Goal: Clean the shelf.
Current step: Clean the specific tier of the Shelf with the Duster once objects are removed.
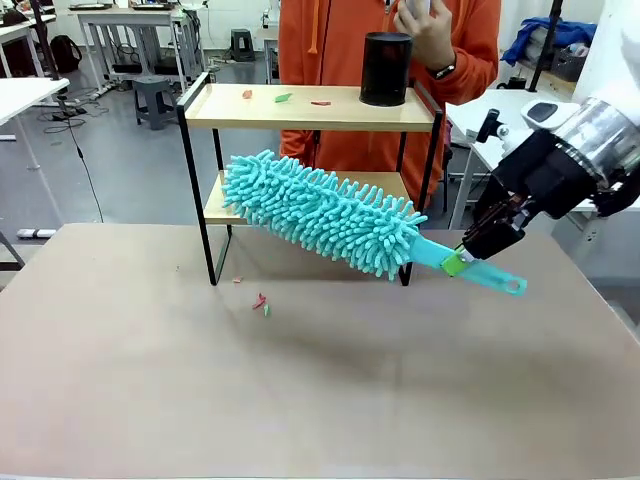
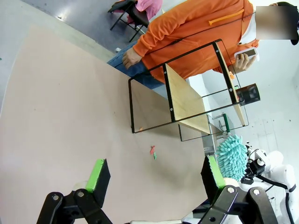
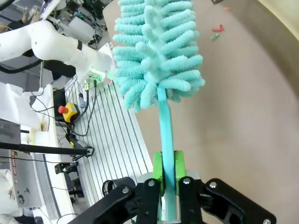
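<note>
– Two-tier shelf [image 1: 310,106] stands at the table's far middle, just in front of the person. Its top board holds three scraps [image 1: 283,97] (green, red, orange) and a black cylinder [image 1: 386,68] at its right end.
– Duster?
– Turquoise microfiber duster [image 1: 320,212] hangs across the front of the lower board, below the top one, head tilted up to the left. Can't tell if it touches the frame. Right gripper [image 1: 462,262] is clamped on the thin handle near its middle, green pads on both sides of it.
– Risks?
– All judgement. First: the head is long and the grip sits behind it, so a sweep that catches the frame could twist the handle in the pads or lever it out. Second: the shelf looks light on thin legs, so a push on an upright could slide or tip it toward the person. Third: a rightward sweep on the top board could knock the cylinder over or off.
– And the scraps?
– They may just drop onto the table [image 1: 300,400]. A few bits [image 1: 262,302] lie there by the front left leg.
– Left side?
– Left gripper [image 2: 154,171] hovers over the table, fingers wide apart with nothing between them, well apart from the shelf. Low risk. The person's hand [image 1: 425,35] is just above the cylinder, and a high sweep could clip it.
</note>
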`<state>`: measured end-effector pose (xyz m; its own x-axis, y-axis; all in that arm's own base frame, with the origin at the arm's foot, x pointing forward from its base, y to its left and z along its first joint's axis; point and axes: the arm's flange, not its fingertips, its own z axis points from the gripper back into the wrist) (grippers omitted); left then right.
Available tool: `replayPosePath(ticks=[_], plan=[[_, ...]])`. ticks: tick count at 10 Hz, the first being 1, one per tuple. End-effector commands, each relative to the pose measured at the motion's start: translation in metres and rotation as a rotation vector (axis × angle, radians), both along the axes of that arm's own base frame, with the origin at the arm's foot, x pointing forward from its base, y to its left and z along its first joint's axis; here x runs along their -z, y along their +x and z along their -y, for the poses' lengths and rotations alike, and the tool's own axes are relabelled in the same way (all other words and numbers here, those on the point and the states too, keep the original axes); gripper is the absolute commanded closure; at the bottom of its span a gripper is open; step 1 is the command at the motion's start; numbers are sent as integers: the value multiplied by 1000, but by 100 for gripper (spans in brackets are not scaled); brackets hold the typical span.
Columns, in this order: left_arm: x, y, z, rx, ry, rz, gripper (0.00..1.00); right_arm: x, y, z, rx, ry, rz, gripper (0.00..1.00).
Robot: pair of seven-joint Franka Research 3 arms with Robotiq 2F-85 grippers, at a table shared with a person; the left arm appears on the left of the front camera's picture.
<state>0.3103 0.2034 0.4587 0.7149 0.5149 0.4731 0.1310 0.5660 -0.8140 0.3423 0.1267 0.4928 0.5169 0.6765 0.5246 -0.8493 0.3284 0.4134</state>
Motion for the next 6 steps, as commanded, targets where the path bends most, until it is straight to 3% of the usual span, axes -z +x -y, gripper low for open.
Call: replayPosePath(ticks=[1,2,4,5,6], plan=[[1,1,1,2,-2,30,0,1,1,14,44,78,-79,88],[1,1,1,2,-2,30,0,-13,-14,45,82,176,-101,88],[1,1,1,2,-2,30,0,-41,-54,129,306,387,-96,88],[1,1,1,2,-2,30,0,-42,-73,170,546,482,-77,88],[1,1,1,2,-2,30,0,-34,-87,195,683,561,-86,88]])
